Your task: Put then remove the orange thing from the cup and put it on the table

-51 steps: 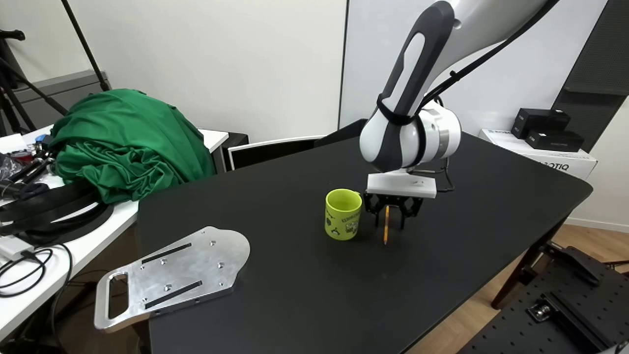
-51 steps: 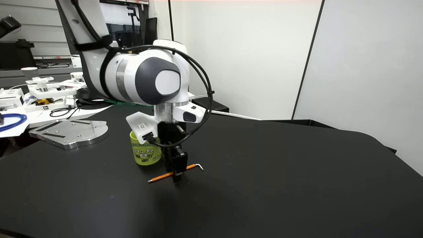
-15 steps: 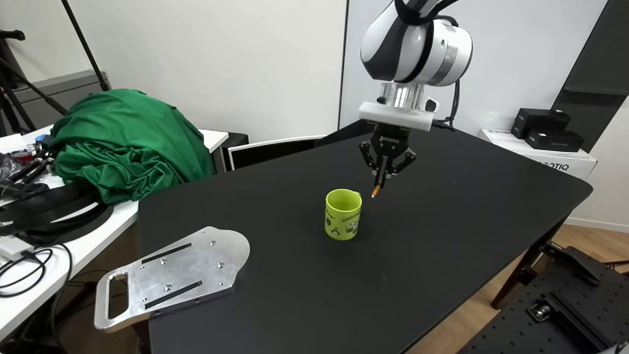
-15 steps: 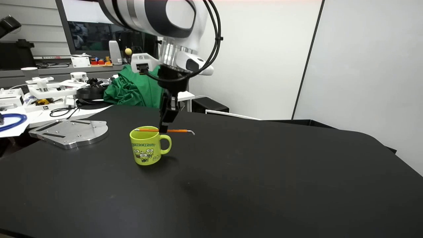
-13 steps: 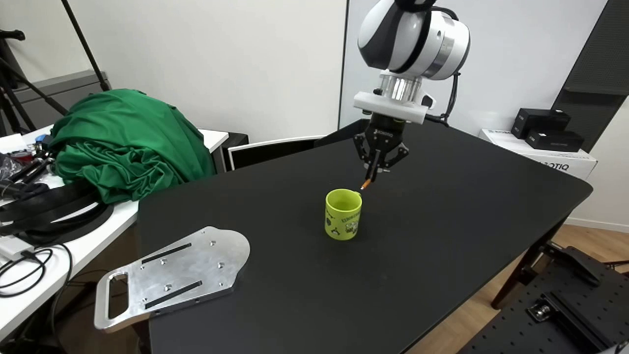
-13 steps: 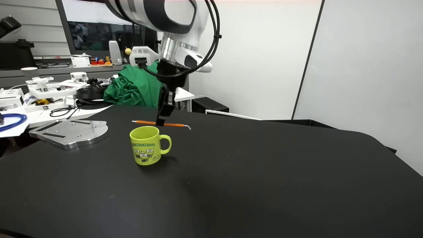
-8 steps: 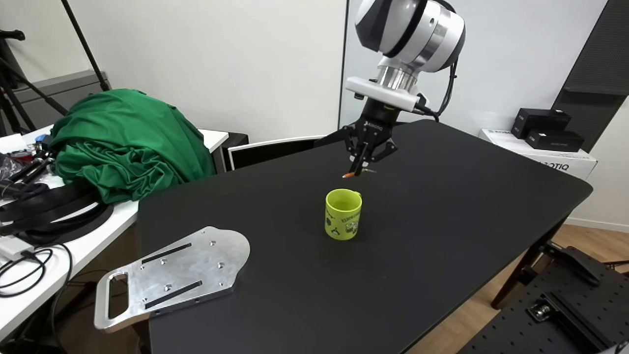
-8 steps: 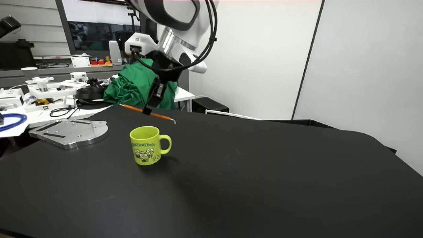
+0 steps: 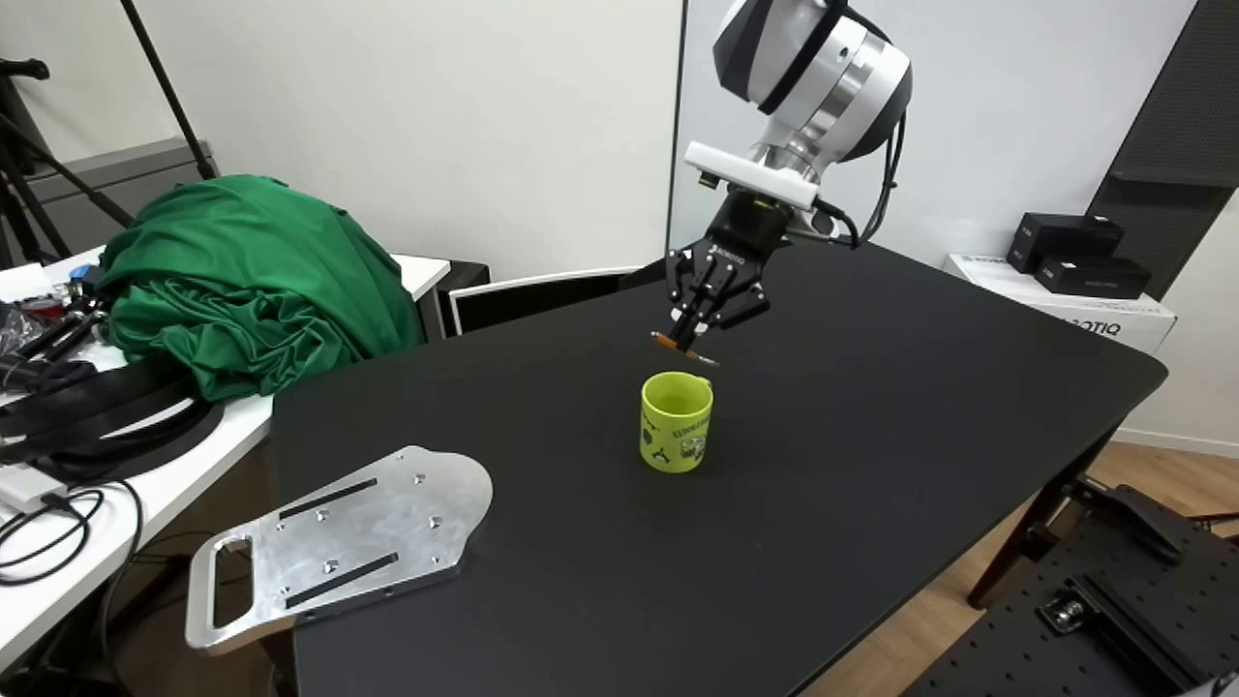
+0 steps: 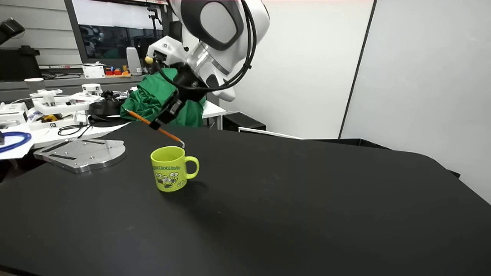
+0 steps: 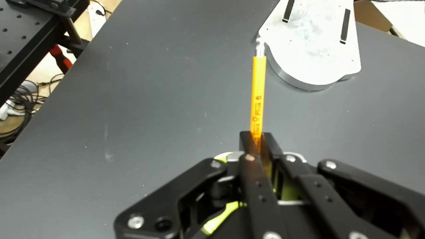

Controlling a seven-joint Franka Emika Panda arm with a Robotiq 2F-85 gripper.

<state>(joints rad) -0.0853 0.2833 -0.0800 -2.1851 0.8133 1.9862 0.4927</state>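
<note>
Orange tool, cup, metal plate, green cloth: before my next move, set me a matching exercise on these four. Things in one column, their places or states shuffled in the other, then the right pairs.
1. orange tool
2. cup
3. metal plate
4. green cloth

A. heaped on the white desk
B. held off the table in the gripper
C. standing upright on the table
D. lying flat, one end past the table's edge

Right pairs: 1-B, 2-C, 3-D, 4-A
</note>
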